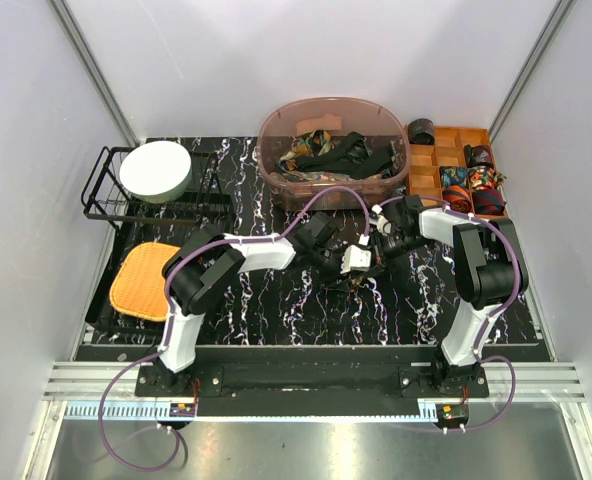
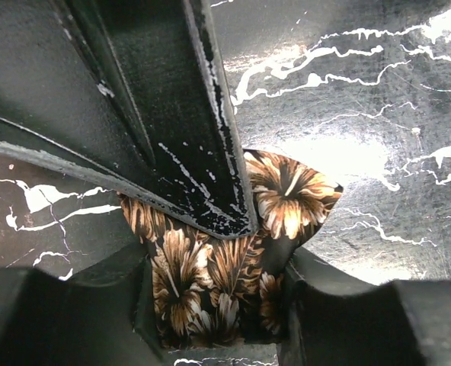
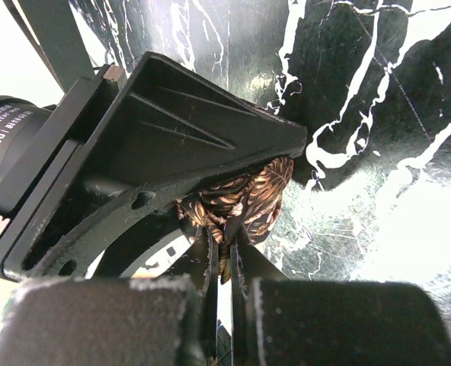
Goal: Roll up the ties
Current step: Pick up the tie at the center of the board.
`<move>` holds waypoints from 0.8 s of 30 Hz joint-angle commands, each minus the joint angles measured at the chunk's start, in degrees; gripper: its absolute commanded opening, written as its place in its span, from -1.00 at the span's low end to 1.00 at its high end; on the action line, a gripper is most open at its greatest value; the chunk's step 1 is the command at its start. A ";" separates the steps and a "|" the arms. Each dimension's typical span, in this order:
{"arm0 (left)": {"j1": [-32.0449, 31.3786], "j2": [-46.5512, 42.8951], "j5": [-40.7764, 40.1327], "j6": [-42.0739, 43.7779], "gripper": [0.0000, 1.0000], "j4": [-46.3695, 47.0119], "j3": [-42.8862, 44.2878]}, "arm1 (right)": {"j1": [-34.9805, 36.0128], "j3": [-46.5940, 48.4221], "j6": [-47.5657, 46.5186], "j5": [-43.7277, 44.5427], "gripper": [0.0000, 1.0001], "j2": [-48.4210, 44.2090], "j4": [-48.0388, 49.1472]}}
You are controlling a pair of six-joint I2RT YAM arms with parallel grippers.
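Top view: both arms meet mid-table [image 1: 276, 310], L gripper [image 1: 348, 262] & R gripper [image 1: 374, 252] tip to tip; whatever's betw them is hidden by the wrists. Loose ties [image 1: 326, 152] lie in the clear bin [image 1: 271, 165] at the back, w/ rolled ones in the wooden organiser [image 1: 426, 172] to its right

L wrist view: brown floral tie [image 2: 286, 198] sits as a roll betw the L gripper [image 2: 219, 267] fingers, fabric touching both sides, so clamped on it. One R finger [image 2: 187, 130] presses on the roll from above

R wrist view: R gripper [image 3: 227, 236] jaws together, pinching a fold of the tie; an L finger [image 3: 187, 130] lies across the roll, all just above the tabletop
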 commanded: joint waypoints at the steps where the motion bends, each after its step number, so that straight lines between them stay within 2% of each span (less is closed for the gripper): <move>1: -0.09 2.94 -8.42 0.83 0.17 -5.64 -2.58 | -0.07 3.25 -0.76 -0.10 -1.00 -2.88 -1.66; 2: -0.09 2.07 -8.77 0.65 0.81 -5.12 -2.84 | -0.07 3.51 -1.02 0.86 -1.00 -2.97 -2.01; 3: 0.00 1.10 -9.29 -0.66 0.97 -3.46 -3.45 | 0.02 4.04 -1.11 1.39 -1.00 -3.14 -2.80; 9: 0.17 -3.91 -14.57 -3.04 0.97 -7.65 -0.83 | -0.95 7.98 -5.85 5.17 -1.00 -4.28 -11.58; 16: 2.19 -11.73 -17.99 -5.06 0.97 -10.21 -4.78 | -5.25 12.56 -16.38 11.05 -1.00 -5.51 -25.29; 20: 3.51 -14.98 -19.32 -5.85 0.97 -13.10 -4.60 | -8.68 15.37 -20.62 12.91 -1.00 -6.48 -32.32; 24: 5.01 -20.33 -16.25 -6.47 0.97 -16.35 -4.43 | -17.18 22.83 -24.66 15.19 -1.00 -6.75 -39.18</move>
